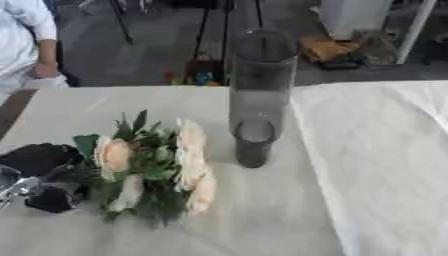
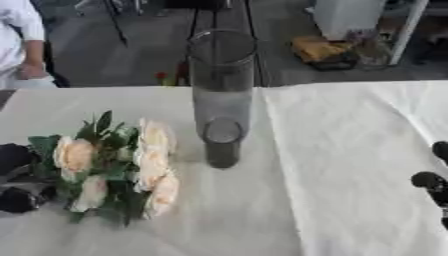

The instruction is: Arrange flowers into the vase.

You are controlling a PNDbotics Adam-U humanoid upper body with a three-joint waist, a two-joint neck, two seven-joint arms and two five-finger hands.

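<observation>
Bouquet (image 1: 153, 167) of cream roses and green leaves lies on the white tablecloth (image 1: 376, 165), left of the tall glass vase (image 1: 259, 95), apart from it. Left hand (image 1: 44, 177) open beside the stem end. Right hand (image 2: 433, 182) at right edge; fingers unclear.

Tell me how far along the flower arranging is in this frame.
Nothing is in the vase yet: the tall clear cylinder stands upright with no flowers in it. Hands: the left hand is at the stem end of the bouquet, whose cream blooms lie just left of the vase. The right hand shows only at the right edge. Left: lifting the bouquet and setting it in.
</observation>
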